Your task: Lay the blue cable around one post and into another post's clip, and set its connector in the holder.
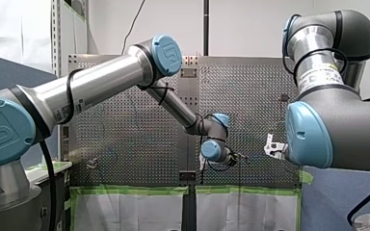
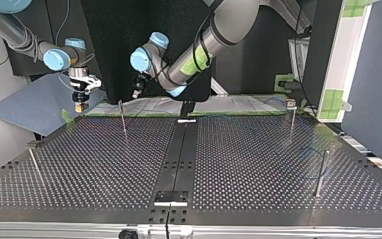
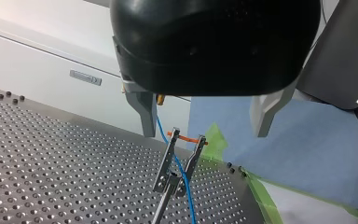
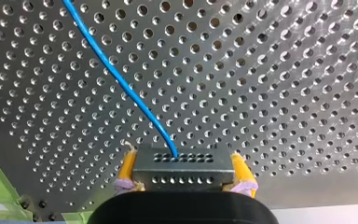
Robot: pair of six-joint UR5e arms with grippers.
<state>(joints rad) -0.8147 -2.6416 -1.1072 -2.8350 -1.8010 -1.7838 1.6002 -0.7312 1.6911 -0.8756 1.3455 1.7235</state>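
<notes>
Likely limp and light, the blue cable (image 4: 121, 85) is best led by its stiff connector (image 4: 182, 163), which my right hand (image 4: 184, 171) pinches; my left hand (image 3: 205, 133) hangs spread over the clip (image 3: 168, 158).

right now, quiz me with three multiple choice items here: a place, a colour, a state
1. The blue cable runs: A) between the clip's prongs B) through a ring C) under a plate
2. My right gripper's pads are: A) black B) yellow C) white
3. My left gripper is: A) shut on the cable B) shut on the clip C) open
Answers: A, the left wrist view shows the cable passing between the prongs; B, yellow pads flank the connector; C, its fingers stand apart, empty.
</notes>
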